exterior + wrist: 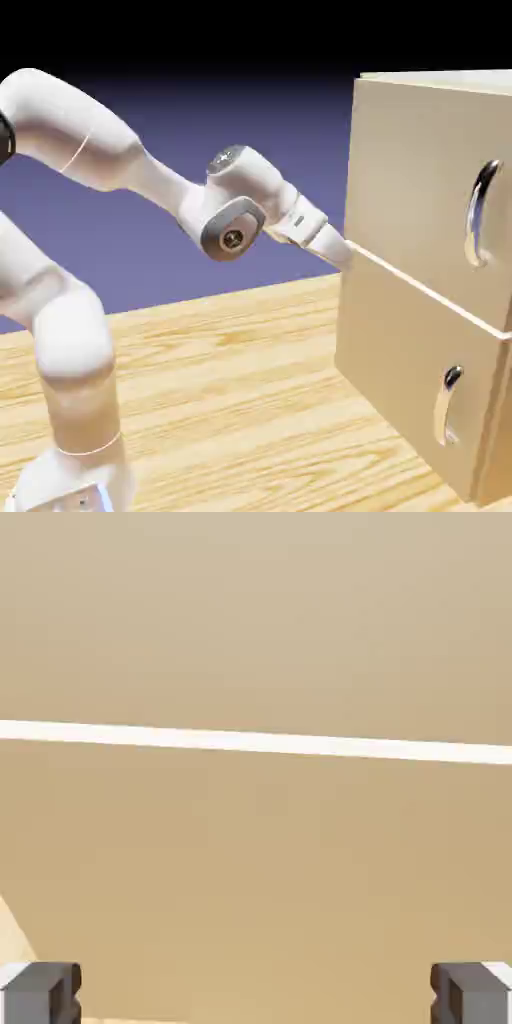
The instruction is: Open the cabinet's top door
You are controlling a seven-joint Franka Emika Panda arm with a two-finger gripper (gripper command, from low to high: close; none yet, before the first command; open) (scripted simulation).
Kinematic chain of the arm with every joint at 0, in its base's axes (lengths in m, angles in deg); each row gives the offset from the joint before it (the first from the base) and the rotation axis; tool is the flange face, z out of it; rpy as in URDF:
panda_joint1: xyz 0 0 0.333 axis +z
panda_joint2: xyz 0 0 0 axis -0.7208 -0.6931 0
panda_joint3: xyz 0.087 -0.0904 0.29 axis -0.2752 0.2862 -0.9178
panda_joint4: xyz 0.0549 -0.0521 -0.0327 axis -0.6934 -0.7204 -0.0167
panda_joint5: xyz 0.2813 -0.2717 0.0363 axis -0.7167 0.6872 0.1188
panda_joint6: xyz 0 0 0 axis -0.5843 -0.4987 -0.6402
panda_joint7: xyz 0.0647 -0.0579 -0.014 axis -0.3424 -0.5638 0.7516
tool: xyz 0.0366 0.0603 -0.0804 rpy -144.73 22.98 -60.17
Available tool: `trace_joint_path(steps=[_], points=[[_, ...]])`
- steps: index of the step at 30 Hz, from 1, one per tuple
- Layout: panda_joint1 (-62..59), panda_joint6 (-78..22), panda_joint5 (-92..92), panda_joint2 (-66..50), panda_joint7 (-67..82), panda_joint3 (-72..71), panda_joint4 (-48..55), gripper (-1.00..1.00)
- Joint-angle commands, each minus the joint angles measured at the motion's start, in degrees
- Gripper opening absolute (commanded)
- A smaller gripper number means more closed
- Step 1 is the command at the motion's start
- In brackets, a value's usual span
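Light-tan wooden cabinet [400,360] stood right; white claw [256,994], fingers apart, pointed left of the upper curved silver handle [478,215]. Straight advance risked jamming against the flat tan top door [410,180].

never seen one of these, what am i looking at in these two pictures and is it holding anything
The white machine is a robot arm in a simulation, ending in a gripper with two fingers. The exterior view comes from a camera standing apart from it: on a wood-grained table stands a tan cabinet with two closed doors, upper and lower, each with a curved silver handle. The hand view looks along the gripper, so the cabinet's front nearly fills it, crossed by the pale gap between the doors. The fingers are wide apart with nothing between them, so nothing is held.
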Motion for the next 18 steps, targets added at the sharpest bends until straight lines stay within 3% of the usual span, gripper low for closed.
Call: trace_joint_path(steps=[1, 18], points=[[0.9, 0.1, 2.5, 0.5, -1.6, 1.1, 0.6, 0.00], [16.0, 1.4, 44.9, 8.8, -29.0, 20.4, 11.0, 0.00]])
